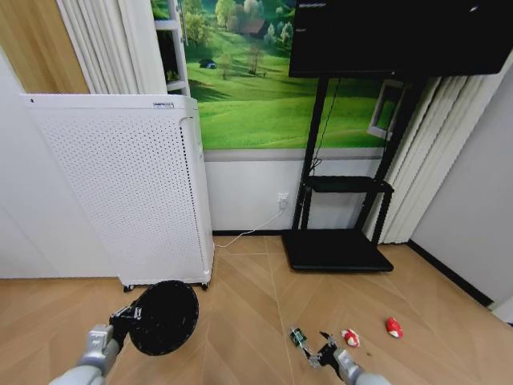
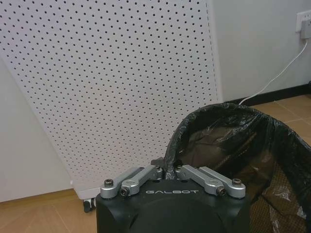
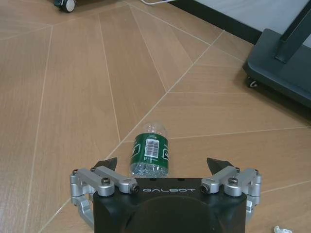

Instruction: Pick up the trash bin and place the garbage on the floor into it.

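The trash bin, black and round with a dark bag lining, hangs tilted above the floor with its mouth towards me. My left gripper is shut on its rim; the bin's lined inside is seen in the left wrist view. The garbage lies at the lower right: a clear bottle with a green label, a red-and-white wrapper and a small red piece. My right gripper is low and open, its fingers still short of the lying bottle, apart from it.
A tall white perforated appliance on castors stands just behind the bin. The black TV stand base sits on the floor at the back right, by the curtains. A white cable runs from the wall socket along the floor.
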